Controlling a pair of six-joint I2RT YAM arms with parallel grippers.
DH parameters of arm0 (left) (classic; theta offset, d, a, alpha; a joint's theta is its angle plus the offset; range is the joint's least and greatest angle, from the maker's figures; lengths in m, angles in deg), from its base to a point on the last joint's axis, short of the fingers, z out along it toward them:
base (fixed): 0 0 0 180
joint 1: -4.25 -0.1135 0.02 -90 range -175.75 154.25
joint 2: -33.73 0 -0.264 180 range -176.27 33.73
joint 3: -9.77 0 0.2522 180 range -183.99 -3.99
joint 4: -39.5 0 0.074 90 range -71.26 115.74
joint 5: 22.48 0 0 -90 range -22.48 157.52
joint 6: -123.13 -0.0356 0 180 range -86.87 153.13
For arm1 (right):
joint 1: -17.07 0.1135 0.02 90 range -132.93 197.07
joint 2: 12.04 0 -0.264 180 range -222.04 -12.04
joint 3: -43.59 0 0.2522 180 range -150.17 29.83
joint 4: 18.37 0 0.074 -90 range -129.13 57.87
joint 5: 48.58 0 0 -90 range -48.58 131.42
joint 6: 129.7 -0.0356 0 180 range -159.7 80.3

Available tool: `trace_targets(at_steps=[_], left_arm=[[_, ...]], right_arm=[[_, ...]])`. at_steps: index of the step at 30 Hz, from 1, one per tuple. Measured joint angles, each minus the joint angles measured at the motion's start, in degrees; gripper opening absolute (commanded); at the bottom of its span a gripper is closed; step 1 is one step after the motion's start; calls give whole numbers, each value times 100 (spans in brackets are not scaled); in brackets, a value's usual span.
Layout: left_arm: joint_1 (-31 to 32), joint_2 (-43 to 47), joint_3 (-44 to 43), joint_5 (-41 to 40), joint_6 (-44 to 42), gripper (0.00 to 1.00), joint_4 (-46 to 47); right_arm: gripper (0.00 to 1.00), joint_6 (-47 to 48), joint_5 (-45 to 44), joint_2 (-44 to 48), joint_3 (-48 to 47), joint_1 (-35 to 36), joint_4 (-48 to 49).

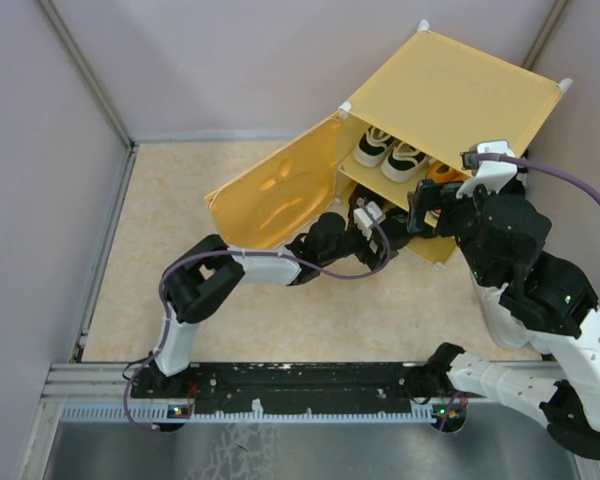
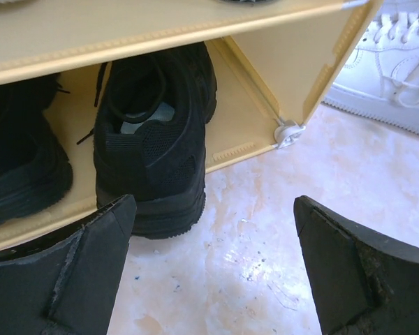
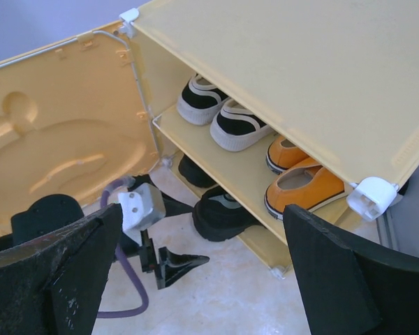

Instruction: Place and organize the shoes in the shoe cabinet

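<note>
Beige tabletop [image 1: 180, 250] is seen under both arms. At its far right corner the shoe cabinet [image 1: 460, 90] is placed, with the door [image 1: 280, 195] open. The black-and-white pair [image 3: 216, 112] and the orange pair [image 3: 300, 174] are kept on the shelf, and the black pair [image 2: 153, 139] is set below. The left gripper [image 2: 213, 209] and the right gripper [image 3: 202, 216] are spread wide, and nothing is held.

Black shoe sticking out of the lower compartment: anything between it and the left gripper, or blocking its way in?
Nothing visible. Left gripper is open behind the black shoe; the other black shoe lies beside it, not ahead. Past its toe: hidden.
</note>
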Motion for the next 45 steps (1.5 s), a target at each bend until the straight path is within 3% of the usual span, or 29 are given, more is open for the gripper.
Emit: trace_targets(at_steps=[12, 16, 19, 20, 30, 38, 41, 45], left_arm=[[-105, -1279, -1484, 184, -131, 99, -323], [-125, -1519, -1829, 166, -131, 81, -496], [-136, -1572, -1888, 109, -129, 49, -570], [-146, -1572, -1893, 107, -118, 47, -575], [-153, -1947, -2463, 533, 365, 49, -682], [-149, -2138, -2835, 699, 562, 59, -719], [-146, -1991, -2527, 704, 562, 67, -734], [-146, -1246, -1475, 704, 472, 82, -997]], right_arm=[[98, 2, 17, -9, 0, 0, -42], [98, 2, 15, -7, 2, 0, -42], [98, 2, 13, -7, 4, 0, -42], [98, 2, 11, -4, 9, 0, -42], [98, 2, 13, -2, 118, 0, -44], [98, 2, 11, -2, 118, 0, -44], [98, 2, 9, -2, 118, 0, -44], [98, 0, 7, 7, 118, 0, -46]])
